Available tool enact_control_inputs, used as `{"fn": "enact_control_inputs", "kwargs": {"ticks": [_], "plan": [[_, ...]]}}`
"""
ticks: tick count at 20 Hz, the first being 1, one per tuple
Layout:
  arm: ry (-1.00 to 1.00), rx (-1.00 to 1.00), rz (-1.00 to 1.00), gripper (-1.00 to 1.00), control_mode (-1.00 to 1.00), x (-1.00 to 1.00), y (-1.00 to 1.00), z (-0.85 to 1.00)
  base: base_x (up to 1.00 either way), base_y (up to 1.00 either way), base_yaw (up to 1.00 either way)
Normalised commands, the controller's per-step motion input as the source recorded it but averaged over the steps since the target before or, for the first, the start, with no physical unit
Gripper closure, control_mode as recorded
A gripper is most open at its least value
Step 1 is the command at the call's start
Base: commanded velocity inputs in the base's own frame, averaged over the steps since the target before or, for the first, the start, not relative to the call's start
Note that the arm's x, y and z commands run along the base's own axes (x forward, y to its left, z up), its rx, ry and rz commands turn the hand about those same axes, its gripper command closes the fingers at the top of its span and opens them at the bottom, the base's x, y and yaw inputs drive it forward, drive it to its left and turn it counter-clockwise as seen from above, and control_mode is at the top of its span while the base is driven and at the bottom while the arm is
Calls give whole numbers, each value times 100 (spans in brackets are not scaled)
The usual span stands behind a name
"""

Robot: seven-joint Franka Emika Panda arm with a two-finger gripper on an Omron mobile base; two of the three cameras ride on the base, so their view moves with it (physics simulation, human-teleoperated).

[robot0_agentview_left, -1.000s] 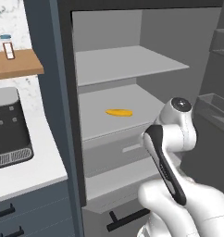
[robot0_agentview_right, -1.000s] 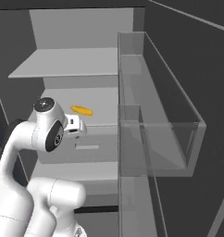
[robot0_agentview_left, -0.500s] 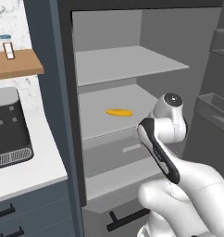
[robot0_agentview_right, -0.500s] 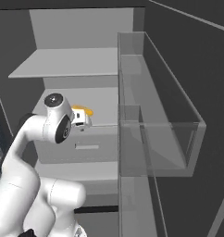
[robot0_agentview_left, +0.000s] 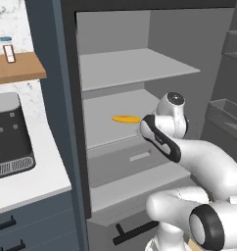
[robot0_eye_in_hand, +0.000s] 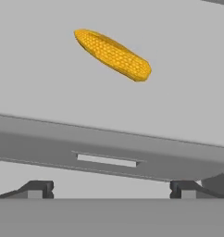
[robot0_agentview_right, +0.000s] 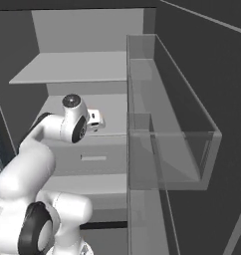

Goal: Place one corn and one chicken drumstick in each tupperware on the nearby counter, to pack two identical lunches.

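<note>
A bright yellow corn (robot0_eye_in_hand: 113, 54) lies alone on the middle shelf (robot0_agentview_left: 103, 132) of the open fridge, also seen as the corn (robot0_agentview_left: 125, 118) from the left base view. My gripper (robot0_eye_in_hand: 111, 190) is open and empty, pointing at the shelf front, short of the corn and below it in the hand view. The hand (robot0_agentview_right: 95, 119) hangs in front of the shelf edge. The white counter (robot0_agentview_left: 27, 181) lies left of the fridge. The chicken drumstick and the tupperware are out of view.
A black appliance (robot0_agentview_left: 8, 132) stands on the counter under a wooden wall shelf (robot0_agentview_left: 17, 68) holding a small bottle (robot0_agentview_left: 9, 49). An upper fridge shelf (robot0_agentview_left: 135, 66) sits above the corn and a drawer (robot0_agentview_left: 140, 157) below. The open door's clear bins (robot0_agentview_right: 167, 129) stand to the right.
The arm has stretched forward and swung the hand in toward the fridge's middle shelf, closer to the corn. The jaws stay open. The corn has not moved.
</note>
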Motion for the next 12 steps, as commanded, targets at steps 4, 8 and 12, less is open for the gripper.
{"fn": "enact_control_inputs", "kwargs": {"ticks": [4, 8, 12], "plan": [[0, 0, 7, -100, -100, 65, 0, 0, 0, 0, 0], [0, 0, 8, -100, -100, 64, 0, -3, 0, 0, 0], [0, 0, 10, -100, -100, 53, 1, -13, 0, 0, 0]]}}
